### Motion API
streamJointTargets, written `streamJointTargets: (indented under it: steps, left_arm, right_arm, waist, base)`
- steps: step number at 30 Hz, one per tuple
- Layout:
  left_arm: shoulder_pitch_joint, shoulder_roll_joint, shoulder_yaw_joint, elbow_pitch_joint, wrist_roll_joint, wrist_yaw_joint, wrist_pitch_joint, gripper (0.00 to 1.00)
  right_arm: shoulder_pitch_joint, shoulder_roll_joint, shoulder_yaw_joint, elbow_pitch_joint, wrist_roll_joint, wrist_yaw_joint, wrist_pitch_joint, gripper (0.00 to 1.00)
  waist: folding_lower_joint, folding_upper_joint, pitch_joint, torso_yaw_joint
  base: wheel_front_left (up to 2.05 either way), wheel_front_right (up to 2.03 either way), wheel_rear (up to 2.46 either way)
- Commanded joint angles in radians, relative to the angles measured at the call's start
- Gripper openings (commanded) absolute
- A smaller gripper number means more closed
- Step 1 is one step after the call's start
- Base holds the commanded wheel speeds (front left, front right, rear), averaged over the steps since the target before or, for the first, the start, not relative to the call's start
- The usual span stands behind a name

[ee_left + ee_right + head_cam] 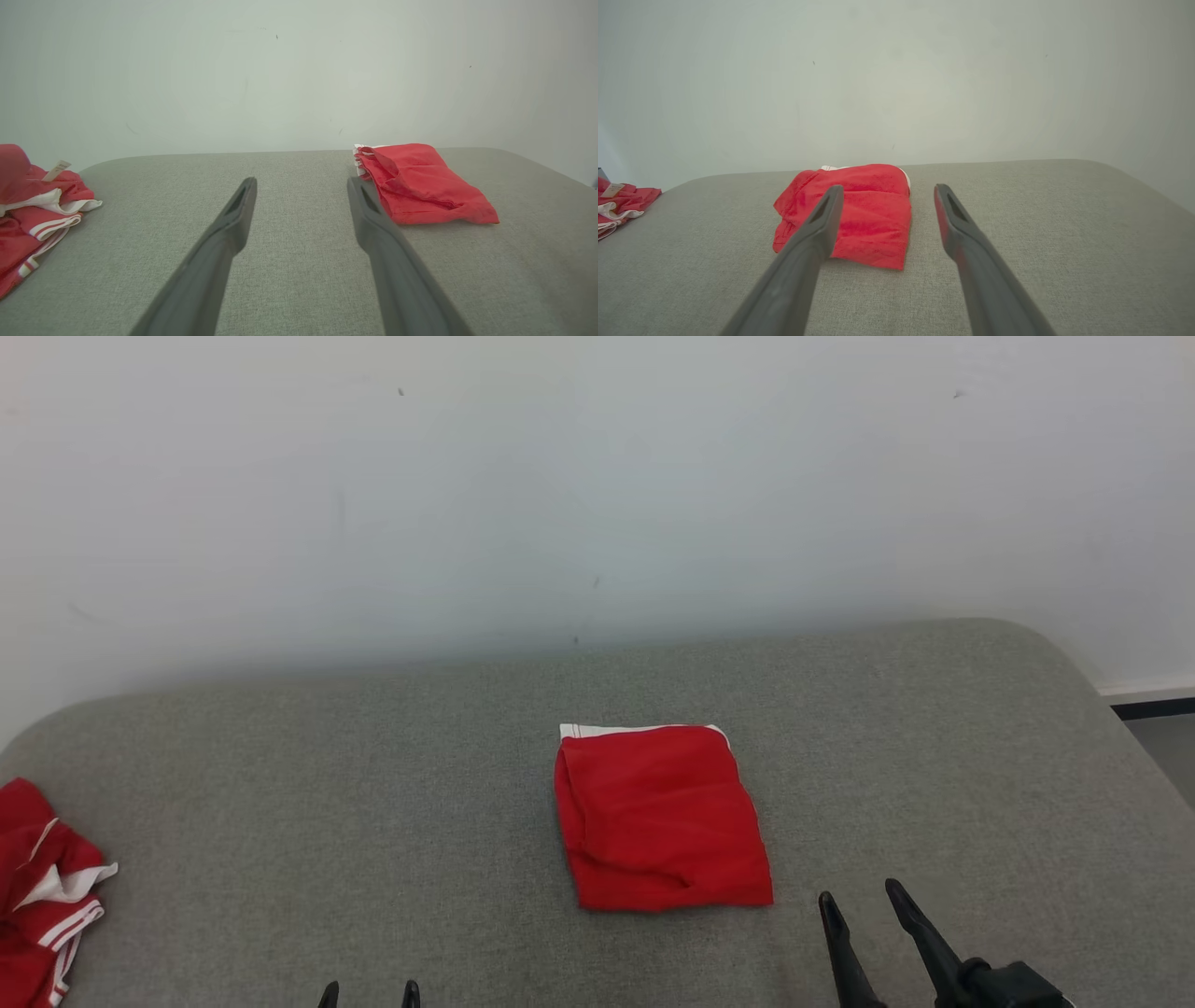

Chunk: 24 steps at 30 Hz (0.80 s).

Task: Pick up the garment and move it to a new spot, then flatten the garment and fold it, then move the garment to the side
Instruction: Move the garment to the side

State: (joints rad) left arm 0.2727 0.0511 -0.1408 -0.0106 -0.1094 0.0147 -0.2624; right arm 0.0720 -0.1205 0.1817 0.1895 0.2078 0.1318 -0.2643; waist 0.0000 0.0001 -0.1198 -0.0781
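Garment lies folded just ahead-left of the right gripper, untouched; it and the left gripper gape empty.

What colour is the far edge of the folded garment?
White; the rest of the folded garment is red. The head view shows it best.

the folded garment lies on the middle of the table. a pile of clothes lies at the table's left edge, well apart from the garment. the wall stands behind the table. the left hand is at the near edge, left of the garment. the right hand is just beside the garment's near right corner, apart from it.
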Motion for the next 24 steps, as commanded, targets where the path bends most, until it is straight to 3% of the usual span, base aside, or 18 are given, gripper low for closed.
streamJointTargets:
  steps: [1,17,24]
  left_arm:
    - [-0.010,-0.001,0.002,-0.004,0.010,-0.003,-0.002,1.00]
    - [-0.081,-0.001,-0.020,-0.022,0.031,-0.049,-0.002,1.00]
    - [-0.138,-0.001,-0.026,-0.013,0.043,-0.094,-0.002,1.00]
  right_arm:
    - [-0.021,0.003,0.006,0.013,0.014,-0.002,-0.001,1.00]
    - [-0.333,-0.087,0.072,0.346,0.314,-0.002,-0.001,1.00]
    - [-0.476,-0.137,0.192,0.468,0.496,-0.002,0.037,1.00]
  waist:
    - [0.0000,-0.0001,0.012,0.009]
    - [0.0000,-0.0001,0.110,0.093]
    - [0.0000,-0.0001,0.200,0.134]
  base:
    - [0.00,0.00,0.00]
    - [0.00,0.00,0.00]
    - [0.00,0.00,0.00]
